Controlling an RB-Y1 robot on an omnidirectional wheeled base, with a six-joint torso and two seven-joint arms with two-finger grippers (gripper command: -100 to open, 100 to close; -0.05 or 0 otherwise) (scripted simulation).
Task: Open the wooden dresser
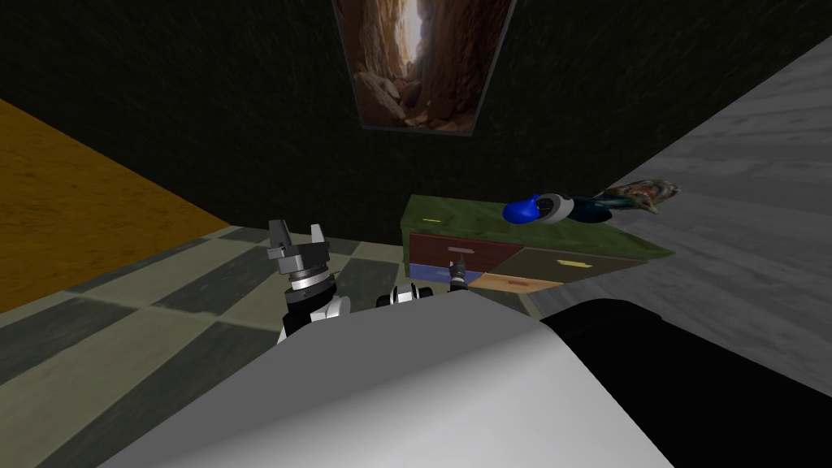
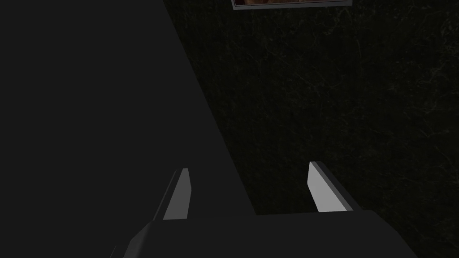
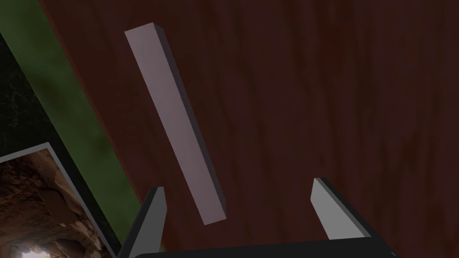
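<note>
1. Head view: the dresser (image 1: 455, 213), green-topped and low, stands against the dark wall ahead and a little to my right. A blue thing (image 1: 522, 211) lies on its top. The right claw (image 1: 457, 270) is up close to the dark red drawer front (image 1: 496, 248), just below its pale handle (image 1: 461, 250). The left claw (image 1: 300, 237) hangs raised over the checkered floor, well apart from the dresser.
2. Left wrist view: the left claw (image 2: 249, 188) has its fingers apart and holds nothing.
3. Right wrist view: the right claw (image 3: 242, 208) also has its fingers apart. The handle (image 3: 175, 125) runs as a long bar across the drawer front (image 3: 336, 89), and only its near end lies between the fingers, closer to one of them. I cannot tell whether anything touches it.
4. Step in hand, as I judge it: lining up on the handle, with no grip yet. Next, slide along the bar towards its middle, centre it, close across it, then pull straight out.
</note>
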